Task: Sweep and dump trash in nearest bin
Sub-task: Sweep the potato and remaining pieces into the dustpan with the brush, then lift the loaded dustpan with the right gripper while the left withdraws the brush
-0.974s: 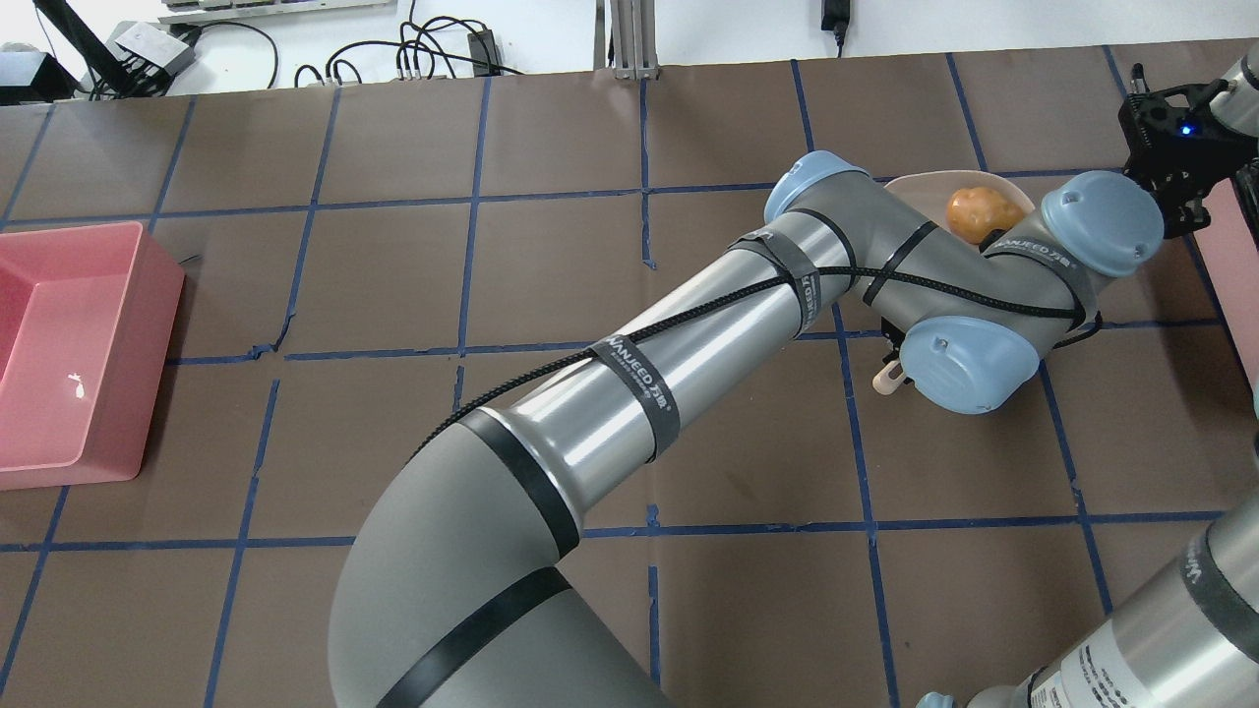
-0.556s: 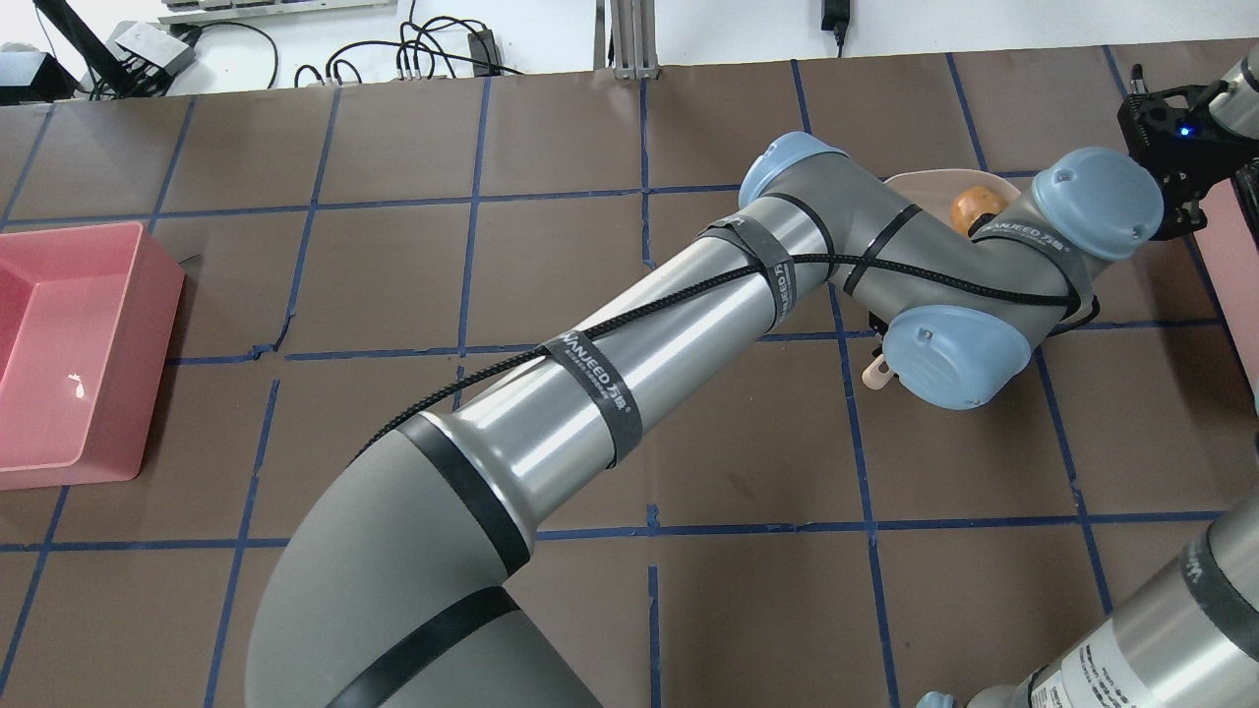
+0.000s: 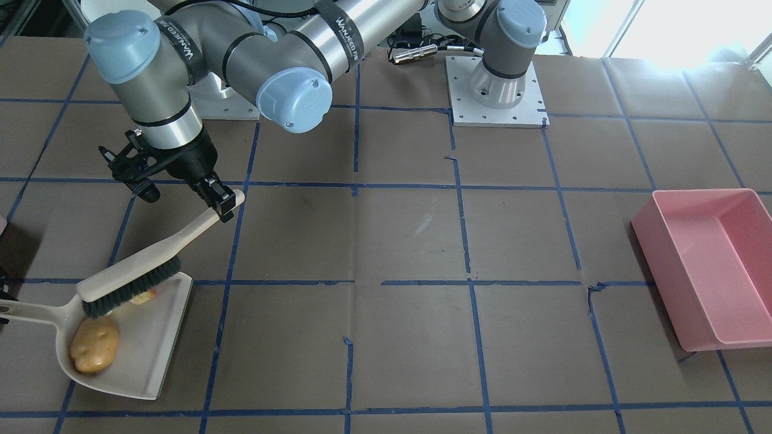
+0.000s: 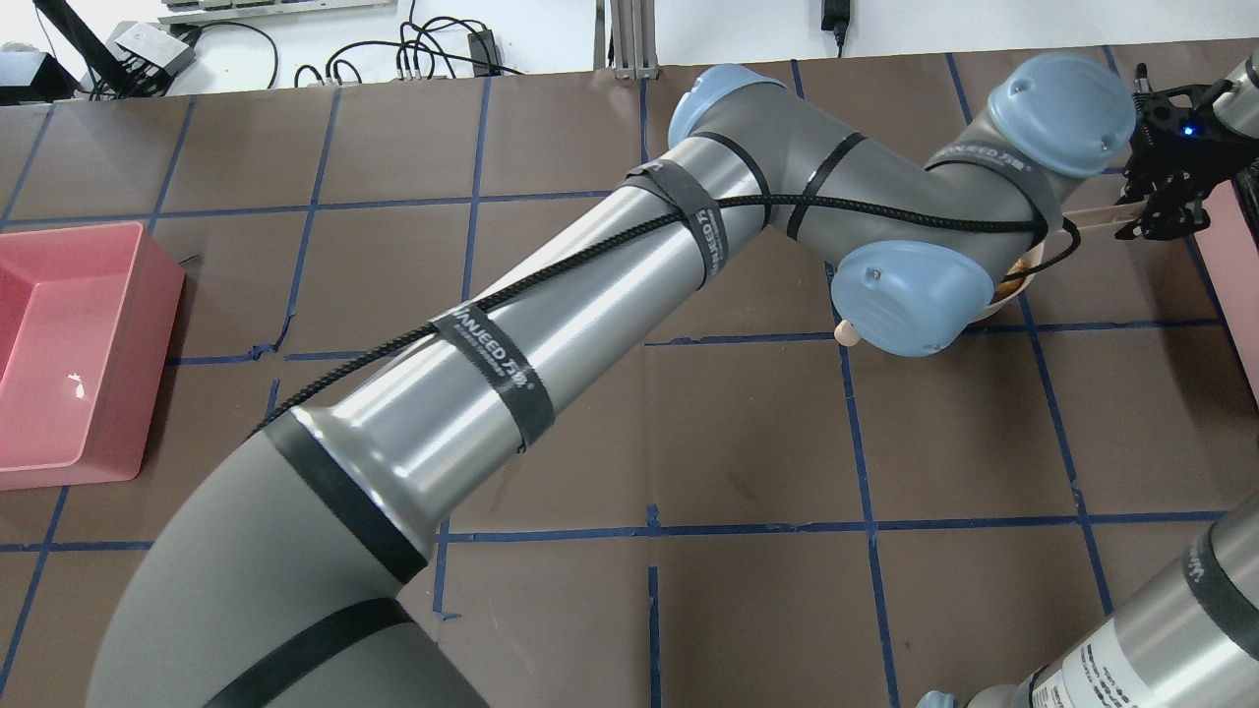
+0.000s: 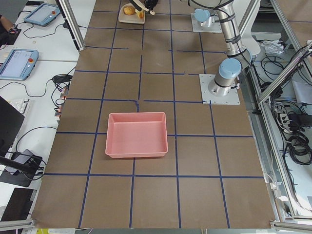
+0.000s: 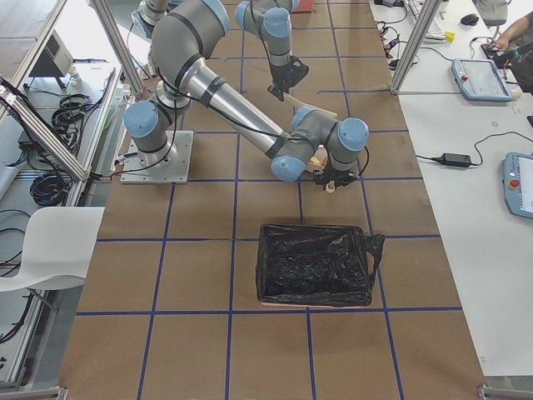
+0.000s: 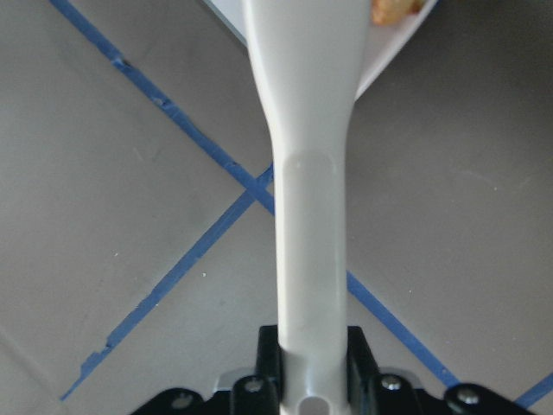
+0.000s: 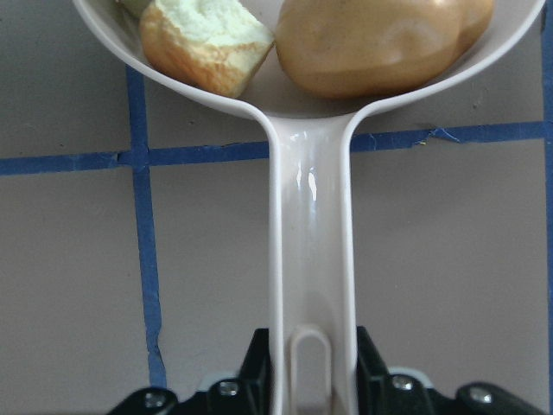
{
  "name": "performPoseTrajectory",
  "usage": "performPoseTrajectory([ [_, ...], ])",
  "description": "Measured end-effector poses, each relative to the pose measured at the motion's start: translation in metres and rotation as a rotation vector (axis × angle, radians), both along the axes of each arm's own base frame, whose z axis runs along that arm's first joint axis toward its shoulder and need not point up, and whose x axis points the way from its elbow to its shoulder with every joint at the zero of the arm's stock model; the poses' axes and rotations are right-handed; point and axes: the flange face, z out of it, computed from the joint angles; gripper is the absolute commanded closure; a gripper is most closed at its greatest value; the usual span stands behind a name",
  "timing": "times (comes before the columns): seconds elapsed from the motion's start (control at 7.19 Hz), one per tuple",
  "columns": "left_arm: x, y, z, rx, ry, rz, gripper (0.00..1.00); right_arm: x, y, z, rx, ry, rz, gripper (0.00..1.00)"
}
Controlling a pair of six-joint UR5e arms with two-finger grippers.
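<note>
My left gripper (image 3: 212, 198) is shut on the beige handle of a brush (image 3: 136, 278) (image 7: 309, 216). The bristles hover above the back of the beige dustpan (image 3: 160, 337). In the pan lie a brown potato (image 3: 94, 352) (image 8: 380, 43) and a piece of bread (image 3: 145, 296) (image 8: 203, 43). My right gripper (image 4: 1161, 211) (image 8: 309, 372) is shut on the dustpan's handle (image 8: 309, 259). The pale pink bin shows as a corner at the front view's left edge (image 3: 2, 225) and along the overhead view's right edge (image 4: 1237, 265), just beyond the right gripper.
A large pink rectangular tub (image 3: 705, 265) (image 4: 69, 354) stands at the far end of the table on my left side. My left arm (image 4: 590, 305) reaches across the table's middle. The arm bases (image 3: 496, 90) are bolted at the near edge.
My left arm has risen, its wrist still over the dustpan and now hiding the potato in the overhead view. The right gripper has barely moved.
</note>
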Motion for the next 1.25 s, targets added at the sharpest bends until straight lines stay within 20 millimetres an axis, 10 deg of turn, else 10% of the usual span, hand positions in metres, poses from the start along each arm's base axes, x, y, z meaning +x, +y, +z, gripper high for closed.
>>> performPoseTrajectory([
  [0.56,0.121,0.016,0.066,0.006,0.002,0.205,1.0,-0.027,0.011,0.022,-0.034,-0.029,-0.118,1.0],
  [1.25,0.189,0.104,-0.012,0.261,-0.012,0.422,1.0,-0.096,0.066,0.101,-0.113,-0.01,-0.369,1.0],
])
